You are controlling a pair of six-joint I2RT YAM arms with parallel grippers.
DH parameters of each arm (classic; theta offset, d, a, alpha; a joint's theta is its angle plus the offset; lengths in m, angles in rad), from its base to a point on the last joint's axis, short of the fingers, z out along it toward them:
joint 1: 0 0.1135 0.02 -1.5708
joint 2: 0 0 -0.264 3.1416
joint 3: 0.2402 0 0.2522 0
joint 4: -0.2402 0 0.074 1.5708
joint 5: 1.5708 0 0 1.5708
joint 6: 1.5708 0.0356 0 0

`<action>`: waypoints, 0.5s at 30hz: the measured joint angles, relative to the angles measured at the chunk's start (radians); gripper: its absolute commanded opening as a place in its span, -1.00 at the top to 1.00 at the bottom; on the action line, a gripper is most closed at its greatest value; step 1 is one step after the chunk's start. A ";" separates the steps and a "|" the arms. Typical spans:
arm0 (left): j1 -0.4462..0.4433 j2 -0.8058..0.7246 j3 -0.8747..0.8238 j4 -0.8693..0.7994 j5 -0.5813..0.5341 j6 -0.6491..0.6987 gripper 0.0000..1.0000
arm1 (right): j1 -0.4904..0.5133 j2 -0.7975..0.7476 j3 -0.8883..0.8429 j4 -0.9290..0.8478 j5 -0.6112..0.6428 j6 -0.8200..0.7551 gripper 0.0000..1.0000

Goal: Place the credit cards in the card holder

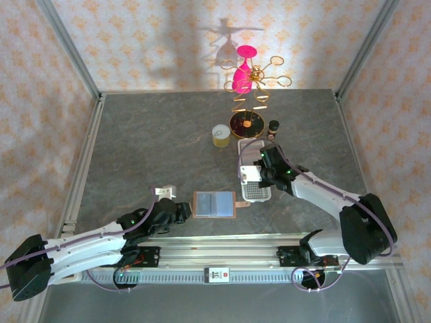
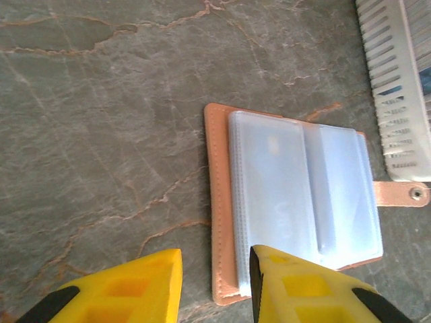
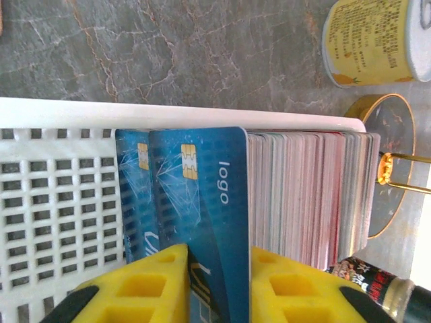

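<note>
We're high overhead, card holder [image 1: 214, 204] below centre; left wrist close above it, right wrist close over tray [image 3: 202, 113] beside it, tray shared.

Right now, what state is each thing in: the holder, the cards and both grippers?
card holder: open flat, sleeves up, tab unfastened.
left gripper: part open, at the holder's edge.
right gripper: part open around blue card.
blue card: standing on edge in white tray.
other cards: packed on edge in the tray.
yellow can: upright, lid on.

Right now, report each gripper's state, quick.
Left gripper: part open, at the edge of the tan leather card holder.
Right gripper: part open around a blue plastic credit card in the white perforated tray.
</note>
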 measured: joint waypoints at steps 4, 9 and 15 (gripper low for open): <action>0.000 0.004 -0.002 0.014 0.009 0.000 0.11 | 0.000 -0.032 0.000 -0.033 -0.009 0.018 0.62; 0.000 0.037 0.000 0.018 0.023 0.012 -0.14 | 0.003 -0.095 0.023 -0.105 -0.076 0.127 0.72; 0.000 0.138 0.076 -0.003 0.019 0.053 -0.30 | 0.032 -0.251 0.053 -0.182 -0.238 0.375 1.00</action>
